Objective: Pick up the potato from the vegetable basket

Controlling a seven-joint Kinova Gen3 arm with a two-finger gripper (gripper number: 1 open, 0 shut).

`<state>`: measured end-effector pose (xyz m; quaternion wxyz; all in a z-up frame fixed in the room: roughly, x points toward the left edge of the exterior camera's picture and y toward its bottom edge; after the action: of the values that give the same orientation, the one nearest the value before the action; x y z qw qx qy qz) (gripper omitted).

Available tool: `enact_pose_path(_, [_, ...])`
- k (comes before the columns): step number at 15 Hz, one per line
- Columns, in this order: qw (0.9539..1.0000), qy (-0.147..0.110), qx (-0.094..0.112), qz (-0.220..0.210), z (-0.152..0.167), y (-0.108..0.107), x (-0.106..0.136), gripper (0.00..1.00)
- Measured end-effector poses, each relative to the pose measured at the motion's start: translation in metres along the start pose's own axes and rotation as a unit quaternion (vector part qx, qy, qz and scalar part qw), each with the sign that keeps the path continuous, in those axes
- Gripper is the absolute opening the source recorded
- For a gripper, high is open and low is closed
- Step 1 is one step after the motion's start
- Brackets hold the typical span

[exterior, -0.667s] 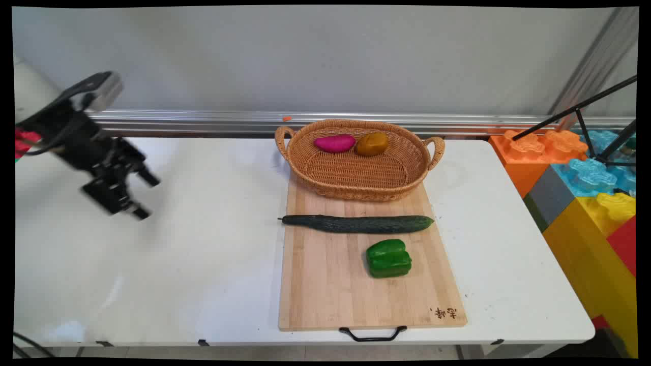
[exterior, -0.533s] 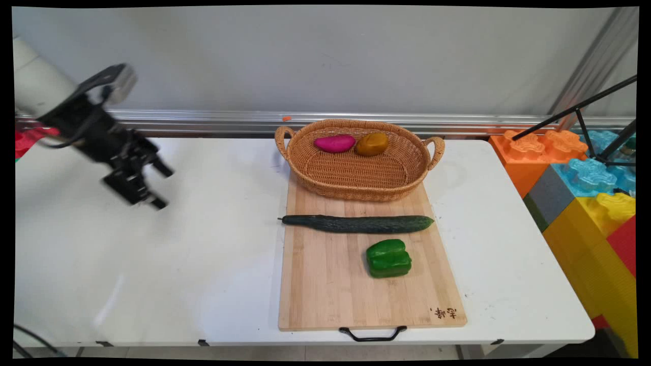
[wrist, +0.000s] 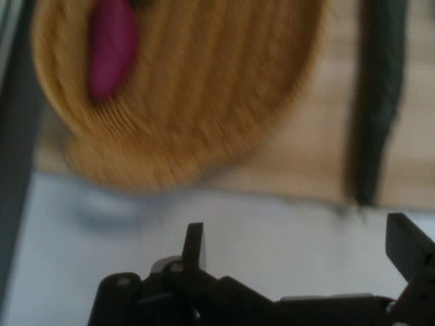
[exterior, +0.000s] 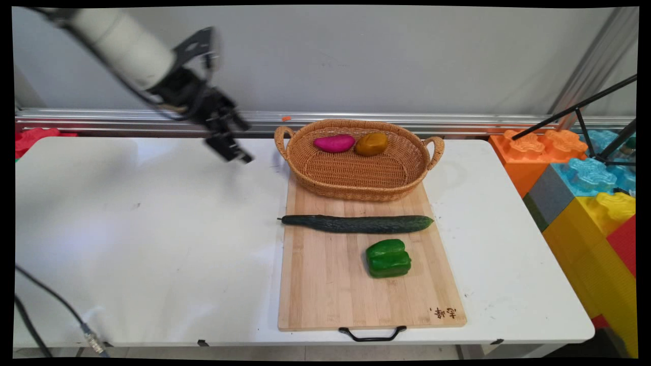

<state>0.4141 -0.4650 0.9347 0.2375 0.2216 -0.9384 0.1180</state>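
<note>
One wicker basket [exterior: 359,173]; one cutting board [exterior: 325,284]; one cucumber [exterior: 357,223]; one green pepper [exterior: 388,258]; one pink vegetable [exterior: 334,143]; one brown vegetable [exterior: 372,144].

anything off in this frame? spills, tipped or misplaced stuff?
Nothing stands out. Basket sits upright on the cutting board's far end, holding two vegetables; cucumber and green pepper lie intact on the board. Gripper is open, empty, left of the basket.

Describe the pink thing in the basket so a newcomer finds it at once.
Start at the wooden board on the white table; a wicker basket sits on its far end. Inside, along the far wall, lies the sweet potato: magenta, left of a brown potato.
</note>
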Motion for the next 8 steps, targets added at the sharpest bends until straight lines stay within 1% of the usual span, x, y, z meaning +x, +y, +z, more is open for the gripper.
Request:
enact_pose_path(3, [0.9986, 0.022, 0.035, 0.032, 0.038, -0.010, 0.056, 1.00])
enact_pose_path(4, [0.9980, 0.025, 0.043, 0.039, 0.047, -0.013, 0.068, 1.00])
enact_pose_path(5, [0.9970, 0.030, 0.055, 0.047, 0.062, -0.017, 0.085, 1.00])
enact_pose_path(8, [0.9945, 0.035, 0.080, 0.058, 0.099, -0.027, 0.118, 1.00])
